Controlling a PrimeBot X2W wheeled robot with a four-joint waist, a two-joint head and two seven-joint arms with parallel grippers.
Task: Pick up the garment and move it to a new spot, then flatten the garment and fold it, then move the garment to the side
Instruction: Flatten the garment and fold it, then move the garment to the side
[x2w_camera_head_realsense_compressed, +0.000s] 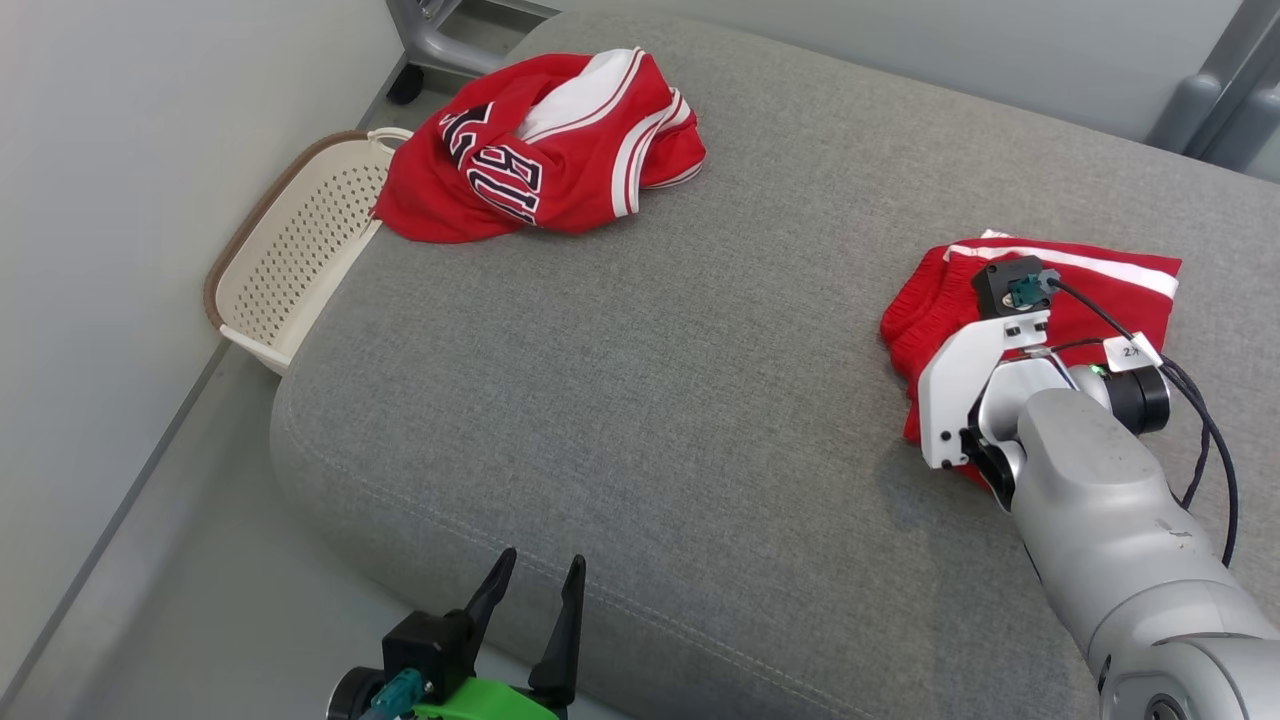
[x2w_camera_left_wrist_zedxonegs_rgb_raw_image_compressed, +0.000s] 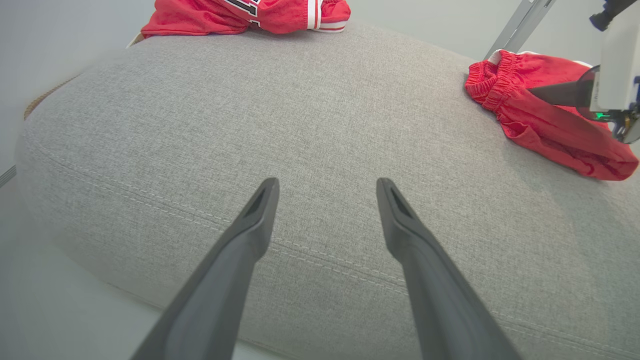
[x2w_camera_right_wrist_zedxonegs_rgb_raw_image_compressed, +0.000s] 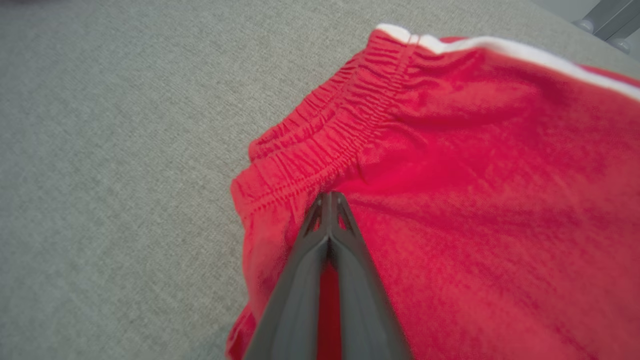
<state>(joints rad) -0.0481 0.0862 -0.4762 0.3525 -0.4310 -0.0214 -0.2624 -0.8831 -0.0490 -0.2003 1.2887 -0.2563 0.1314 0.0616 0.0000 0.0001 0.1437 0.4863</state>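
Evidently the last step is in hand: the folded red shorts (x2w_camera_head_realsense_compressed: 1100, 290) lie at the right of the grey cushion (x2w_camera_head_realsense_compressed: 640, 400), and the right gripper (x2w_camera_right_wrist_zedxonegs_rgb_raw_image_compressed: 328, 197) has its fingers pressed together, tips on the cloth just below the waistband (x2w_camera_right_wrist_zedxonegs_rgb_raw_image_compressed: 320, 150). The left gripper (x2w_camera_head_realsense_compressed: 542, 557) hangs spread wide and empty at the near edge. Next, I'd judge, comes a release of the cloth and a withdrawal to the right that keeps the fold intact.

Home-like room: grey cushion (x2w_camera_head_realsense_compressed: 650, 400), laundry basket (x2w_camera_head_realsense_compressed: 290, 270).

Silver forearm (x2w_camera_head_realsense_compressed: 1090, 470), black cable (x2w_camera_head_realsense_compressed: 1100, 316), dark-fingered end effector (x2w_camera_left_wrist_zedxonegs_rgb_raw_image_compressed: 327, 187)
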